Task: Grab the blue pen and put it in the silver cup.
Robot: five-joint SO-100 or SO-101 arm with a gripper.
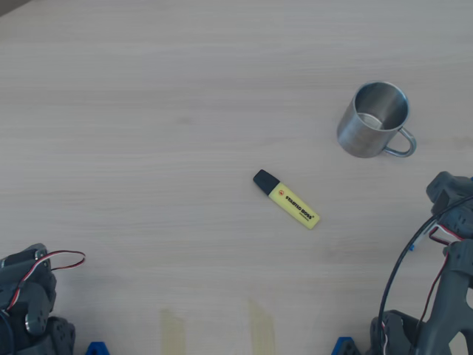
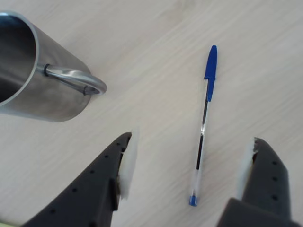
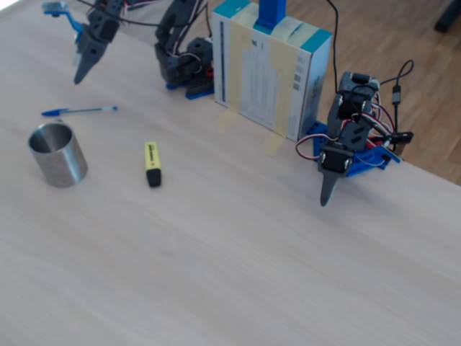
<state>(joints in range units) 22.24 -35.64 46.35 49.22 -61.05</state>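
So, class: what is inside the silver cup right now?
The silver cup looks empty: the overhead view shows only its shiny bare bottom. The blue pen lies on the table outside it, ahead of the open claw. Part of the inner wall is hidden.

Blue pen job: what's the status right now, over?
Gripper open, hovering over the table, holding nothing. Blue pen flat on the table between the fingers, ungrabbed. Silver cup upright beside it, empty. Yellow highlighter well clear.

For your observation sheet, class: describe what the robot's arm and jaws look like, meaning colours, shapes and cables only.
In the wrist view the gripper has two dark matte plastic jaws dotted with small holes, each lined inside with a whitish pad. In the fixed view the arm is dark segments on a blue base, trailing red, white and black cables.
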